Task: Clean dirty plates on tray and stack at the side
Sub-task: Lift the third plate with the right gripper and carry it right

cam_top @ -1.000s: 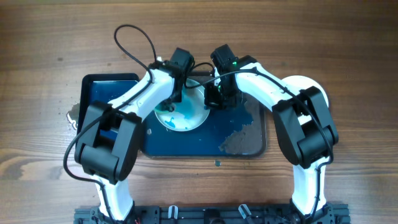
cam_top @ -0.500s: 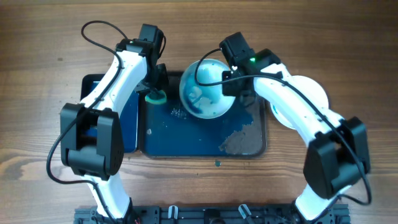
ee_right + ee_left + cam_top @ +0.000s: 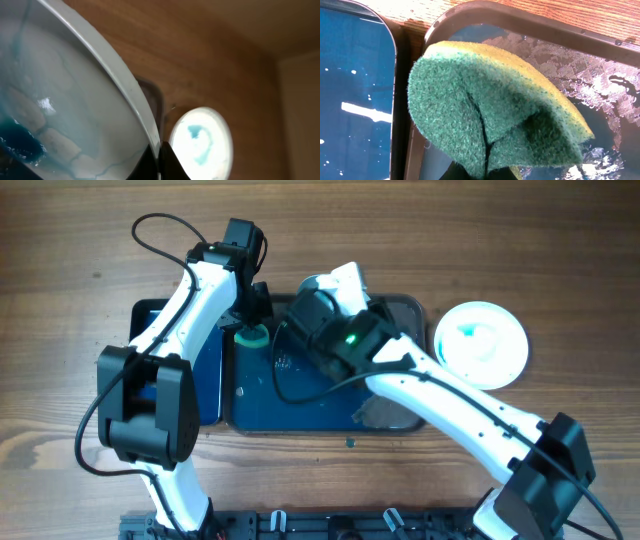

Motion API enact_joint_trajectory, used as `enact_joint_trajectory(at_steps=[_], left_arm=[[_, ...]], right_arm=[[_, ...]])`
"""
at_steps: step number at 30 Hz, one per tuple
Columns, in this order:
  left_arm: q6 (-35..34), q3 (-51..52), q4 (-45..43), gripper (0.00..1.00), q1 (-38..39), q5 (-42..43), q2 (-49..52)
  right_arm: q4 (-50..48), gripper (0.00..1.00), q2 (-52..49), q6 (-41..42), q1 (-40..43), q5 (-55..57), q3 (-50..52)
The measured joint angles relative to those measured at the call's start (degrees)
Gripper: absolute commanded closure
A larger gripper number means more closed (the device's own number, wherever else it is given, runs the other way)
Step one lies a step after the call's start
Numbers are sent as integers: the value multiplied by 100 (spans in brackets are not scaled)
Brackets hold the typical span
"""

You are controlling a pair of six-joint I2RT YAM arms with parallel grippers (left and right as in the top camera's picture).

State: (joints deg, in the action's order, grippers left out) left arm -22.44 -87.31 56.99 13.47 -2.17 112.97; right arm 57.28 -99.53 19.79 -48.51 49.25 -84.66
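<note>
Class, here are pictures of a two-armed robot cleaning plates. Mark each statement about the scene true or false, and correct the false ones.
1. The left gripper clamps a folded green sponge. True.
2. The right gripper is empty. False: it grips a white plate by the rim.
3. A second plate lies on the wooden table, to the right of the tray. True.
4. That second plate is spotless. False: it bears teal marks.
</note>
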Motion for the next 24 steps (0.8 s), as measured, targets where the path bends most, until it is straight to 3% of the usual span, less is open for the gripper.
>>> enact_joint_trajectory(at_steps=[15,19,24], left_arm=[[0,0,0,96,2,0,0],[0,0,-4,96,2,2,0],[0,0,-101,96,2,17,0]], right_arm=[[2,96,0,-472,-479,2269,0],[501,96,2,-363,-468,1211,-2],[892,96,2,125,293,-1244,0]])
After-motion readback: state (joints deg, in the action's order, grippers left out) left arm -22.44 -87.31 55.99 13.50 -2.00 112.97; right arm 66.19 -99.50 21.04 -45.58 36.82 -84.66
